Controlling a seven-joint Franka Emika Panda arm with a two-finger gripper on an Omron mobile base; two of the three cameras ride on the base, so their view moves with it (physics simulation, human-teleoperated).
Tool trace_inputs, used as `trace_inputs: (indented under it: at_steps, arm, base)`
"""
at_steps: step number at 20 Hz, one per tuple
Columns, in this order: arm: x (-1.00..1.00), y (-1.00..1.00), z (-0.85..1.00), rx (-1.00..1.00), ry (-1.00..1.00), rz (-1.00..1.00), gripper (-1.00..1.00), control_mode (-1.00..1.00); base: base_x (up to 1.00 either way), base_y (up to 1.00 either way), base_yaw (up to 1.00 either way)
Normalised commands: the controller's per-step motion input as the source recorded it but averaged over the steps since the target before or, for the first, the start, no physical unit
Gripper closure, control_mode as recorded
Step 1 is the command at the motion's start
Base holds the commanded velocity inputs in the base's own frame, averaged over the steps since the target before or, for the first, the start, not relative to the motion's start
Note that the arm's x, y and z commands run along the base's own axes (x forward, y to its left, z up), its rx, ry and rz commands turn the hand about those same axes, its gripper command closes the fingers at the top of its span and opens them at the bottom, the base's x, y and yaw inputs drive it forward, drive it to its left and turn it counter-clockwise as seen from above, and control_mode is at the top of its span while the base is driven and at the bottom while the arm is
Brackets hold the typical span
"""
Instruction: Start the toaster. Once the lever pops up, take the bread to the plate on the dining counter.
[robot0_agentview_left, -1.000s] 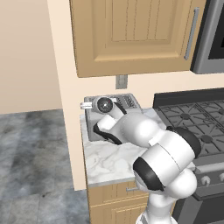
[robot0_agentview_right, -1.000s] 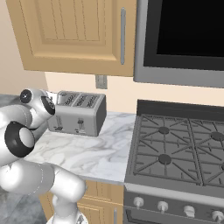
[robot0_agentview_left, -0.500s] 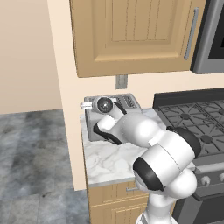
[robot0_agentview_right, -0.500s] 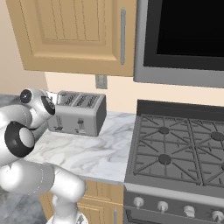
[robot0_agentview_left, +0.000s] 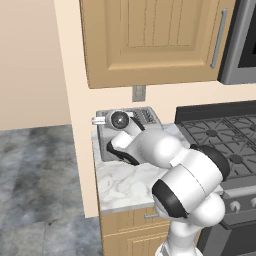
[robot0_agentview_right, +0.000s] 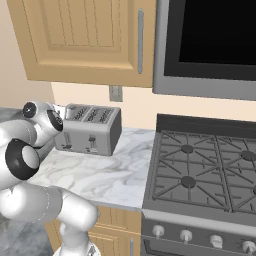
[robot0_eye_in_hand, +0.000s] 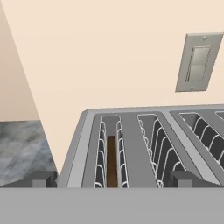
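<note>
Grey 4-slot toaster (robot0_agentview_right: 89, 130) sits on the marble tabletop (robot0_agentview_right: 105, 172) left of the stove (robot0_agentview_right: 205, 172); a dark brown bread (robot0_eye_in_hand: 111, 159) stands in its end slot; wall switch (robot0_eye_in_hand: 196, 63) behind; tool (robot0_eye_in_hand: 111, 179) open above.

Gas stove (robot0_agentview_right: 205, 172) beside marble worktop (robot0_agentview_right: 100, 172); wall switch (robot0_eye_in_hand: 195, 63).

Toaster (robot0_agentview_right: 89, 130): brushed grey metal, matt sheen; slots lined with thin white wire guards. Bread (robot0_eye_in_hand: 111, 161): dark brown, dull, seen edge-on in leftmost slot, texture hard to judge. Table (robot0_agentview_right: 107, 172): white-grey veined marble, smooth, lightly polished. Wall cabinet (robot0_agentview_left: 150, 37): tan wood, panelled, satin, with brushed metal bar handle. Stove (robot0_agentview_right: 205, 172): dark cast-iron grates, matt, over steel front. Wall plate (robot0_eye_in_hand: 197, 63): grey, smooth, perhaps plastic. Floor (robot0_agentview_left: 35, 165): mottled grey stone. Wall: flat cream paint.
</note>
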Motion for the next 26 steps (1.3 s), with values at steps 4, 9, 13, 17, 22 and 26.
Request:
trace_inputs:
  at_steps: [4, 9, 13, 17, 22, 26]
  arm:
    - [0.00, 0.00, 0.00, 0.00, 0.00, 0.00, -1.00, -1.00]
    - [0.00, 0.00, 0.00, 0.00, 0.00, 0.00, -1.00, -1.00]
    - [0.00, 0.00, 0.00, 0.00, 0.00, 0.00, -1.00, -1.00]
    - [0.00, 0.00, 0.00, 0.00, 0.00, 0.00, -1.00, -1.00]
    - [0.00, 0.00, 0.00, 0.00, 0.00, 0.00, -1.00, -1.00]
    - [0.00, 0.00, 0.00, 0.00, 0.00, 0.00, -1.00, -1.00]
  base:
    - [0.00, 0.00, 0.00]
    - [0.00, 0.00, 0.00]
    - [0.00, 0.00, 0.00]
    - [0.00, 0.00, 0.00]
    - [0.00, 0.00, 0.00]
    - [0.00, 0.00, 0.00]
